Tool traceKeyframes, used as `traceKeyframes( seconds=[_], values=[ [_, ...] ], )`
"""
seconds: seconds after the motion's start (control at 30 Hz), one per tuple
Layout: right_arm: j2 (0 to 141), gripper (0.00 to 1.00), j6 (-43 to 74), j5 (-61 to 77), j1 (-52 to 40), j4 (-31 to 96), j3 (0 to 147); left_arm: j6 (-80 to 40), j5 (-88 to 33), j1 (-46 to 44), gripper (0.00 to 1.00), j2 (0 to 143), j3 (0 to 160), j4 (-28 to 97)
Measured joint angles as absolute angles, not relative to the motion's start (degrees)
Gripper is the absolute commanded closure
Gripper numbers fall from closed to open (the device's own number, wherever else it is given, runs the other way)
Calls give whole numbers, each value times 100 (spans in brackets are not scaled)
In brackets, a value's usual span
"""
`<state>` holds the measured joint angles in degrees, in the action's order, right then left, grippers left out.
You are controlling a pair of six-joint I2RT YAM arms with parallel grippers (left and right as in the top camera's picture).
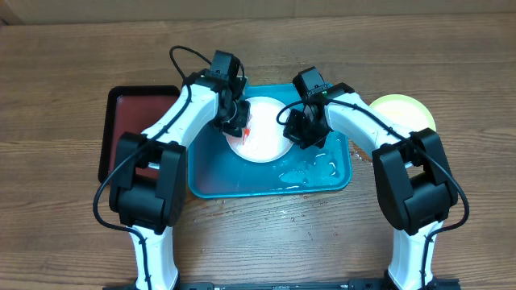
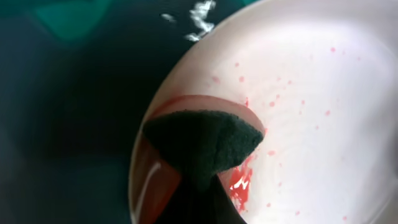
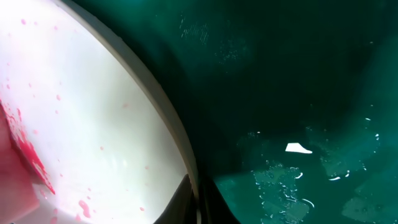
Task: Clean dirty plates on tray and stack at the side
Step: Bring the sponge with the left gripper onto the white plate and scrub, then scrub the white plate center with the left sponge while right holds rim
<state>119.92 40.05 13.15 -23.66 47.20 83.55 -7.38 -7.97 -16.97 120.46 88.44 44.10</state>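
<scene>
White plate sits in the turquoise tray, red smear and specks across its left side. Left arm reaches in from the left, bent over the plate's edge, left gripper clamped tight on a dark-green-faced sponge pressed on the smear. Right arm angles in opposite, right gripper pinched shut on the plate's right rim. Water pools on the tray floor; yellow-green plate lies on the table at right, black-rimmed maroon tray at left
</scene>
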Motion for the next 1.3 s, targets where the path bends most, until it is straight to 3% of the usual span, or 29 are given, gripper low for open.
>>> traceKeyframes(
  seconds=[0.5,0.73,1.03,1.17,1.3],
  values=[
    [11992,96,4003,1315,-2366,4735,8355,-1645,-1111,-2298,96,12046,8713,3992],
    [11990,96,3962,1321,-2364,4742,8355,-1859,-198,-2587,96,12044,8685,3704],
    [11990,96,3900,1326,-2366,4746,8355,-3087,1214,-2585,96,12044,8685,4307],
    [11992,96,3898,1326,-2366,4748,8355,-2932,956,-2578,96,12044,8685,4230],
    [11992,96,3898,1326,-2366,4757,8355,-1911,-202,-2506,96,12044,8683,3848]
  ],
)
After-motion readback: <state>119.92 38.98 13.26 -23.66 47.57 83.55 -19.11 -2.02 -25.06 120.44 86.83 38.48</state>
